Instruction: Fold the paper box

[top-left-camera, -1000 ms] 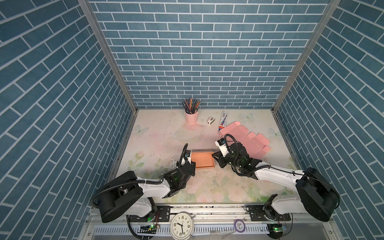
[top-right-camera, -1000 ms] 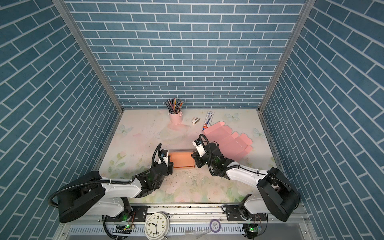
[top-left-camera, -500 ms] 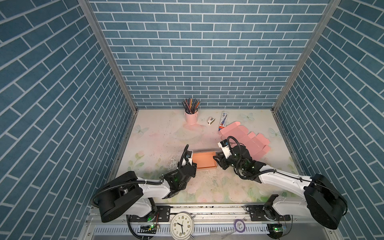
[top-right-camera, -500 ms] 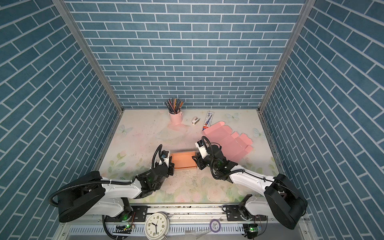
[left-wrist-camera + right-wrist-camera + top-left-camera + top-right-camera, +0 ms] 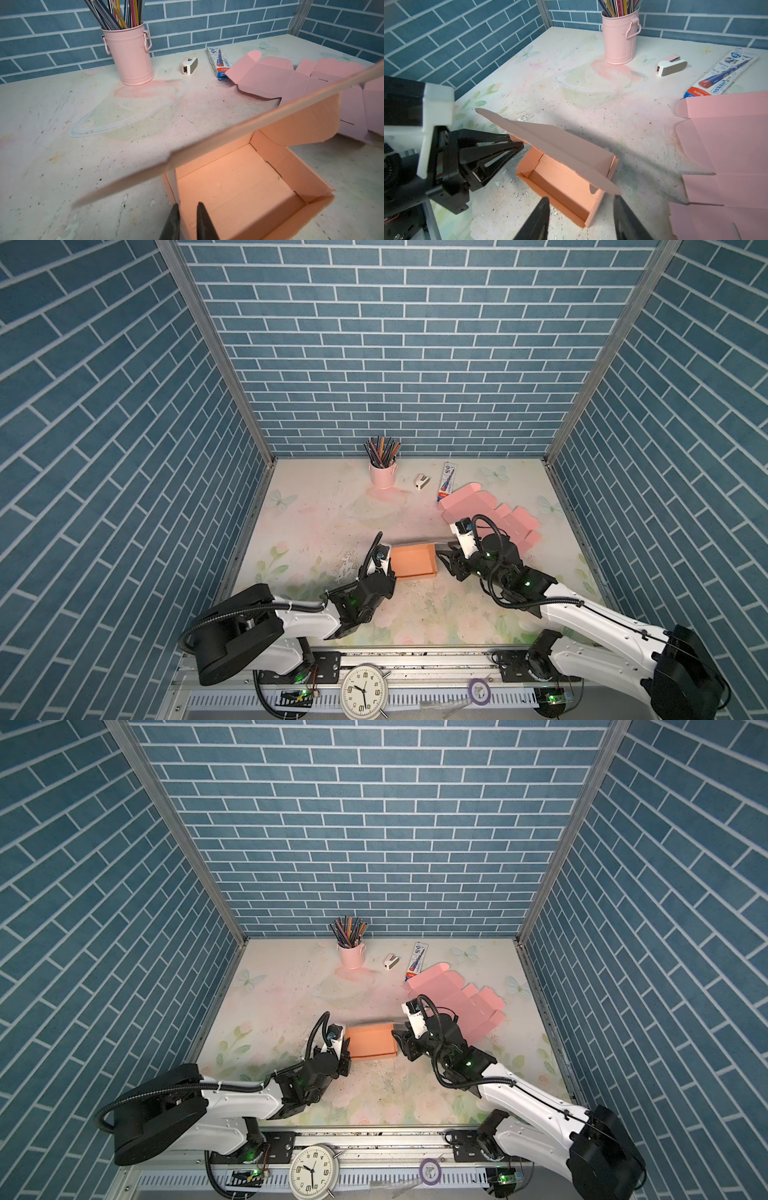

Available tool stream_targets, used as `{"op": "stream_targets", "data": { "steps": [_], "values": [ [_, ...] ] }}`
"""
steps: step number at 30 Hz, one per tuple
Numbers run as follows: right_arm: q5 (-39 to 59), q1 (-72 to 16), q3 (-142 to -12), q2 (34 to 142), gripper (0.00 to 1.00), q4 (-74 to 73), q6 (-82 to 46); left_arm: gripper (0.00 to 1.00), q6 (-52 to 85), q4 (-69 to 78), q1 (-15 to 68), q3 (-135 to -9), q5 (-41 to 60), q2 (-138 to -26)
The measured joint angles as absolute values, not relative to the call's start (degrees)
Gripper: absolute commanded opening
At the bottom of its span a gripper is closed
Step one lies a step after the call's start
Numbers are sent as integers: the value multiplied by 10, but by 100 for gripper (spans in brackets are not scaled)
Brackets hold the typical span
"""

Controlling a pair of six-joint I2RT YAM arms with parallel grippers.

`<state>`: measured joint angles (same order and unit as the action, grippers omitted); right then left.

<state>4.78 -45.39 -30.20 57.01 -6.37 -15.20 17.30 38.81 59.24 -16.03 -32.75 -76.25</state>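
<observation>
The orange paper box [image 5: 413, 561] [image 5: 371, 1041] sits on the table's near middle, its tray formed and its lid [image 5: 560, 149] slanting up from the far wall. My left gripper [image 5: 188, 205] [image 5: 388, 569] is at the box's left end, slightly open. Its fingers straddle that end wall [image 5: 173, 182], one outside and one inside. My right gripper [image 5: 581, 199] [image 5: 441, 562] is open at the box's right end. Its fingers stand on either side of that end's near corner [image 5: 593, 209] without touching it.
Flat pink box sheets [image 5: 490, 514] [image 5: 726, 145] lie just behind the right arm. A pink pencil cup [image 5: 383, 477], a small stapler [image 5: 422, 482] and a pencil packet [image 5: 447, 481] stand along the back wall. A clock [image 5: 363, 693] sits on the front rail.
Both grippers have opened: the right one widely at the box's right end, the left one only a little around the left wall. The box has shifted a little to the right.
</observation>
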Motion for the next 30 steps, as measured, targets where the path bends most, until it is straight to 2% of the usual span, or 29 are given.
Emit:
{"op": "stream_targets", "data": {
  "steps": [3,5,10,13,20,25,30],
  "values": [
    [43,-454,-304,555,51,-47,-152,31,177,369,594,-160,-314,-734],
    [41,-454,-315,553,51,-29,-152,40,184,353,594,-160,-302,-709],
    [39,-454,-364,555,52,3,-151,55,206,270,594,-164,-260,-641],
    [39,-449,-405,568,52,18,-150,70,226,188,593,-178,-234,-592],
    [82,-393,-513,654,52,53,-135,72,256,25,551,-266,-123,-498],
    [107,-379,-569,727,51,65,-118,72,272,-28,509,-358,-60,-518],
    [126,-377,-577,776,50,69,-109,72,283,-28,417,-389,16,-574]
  ]
}}
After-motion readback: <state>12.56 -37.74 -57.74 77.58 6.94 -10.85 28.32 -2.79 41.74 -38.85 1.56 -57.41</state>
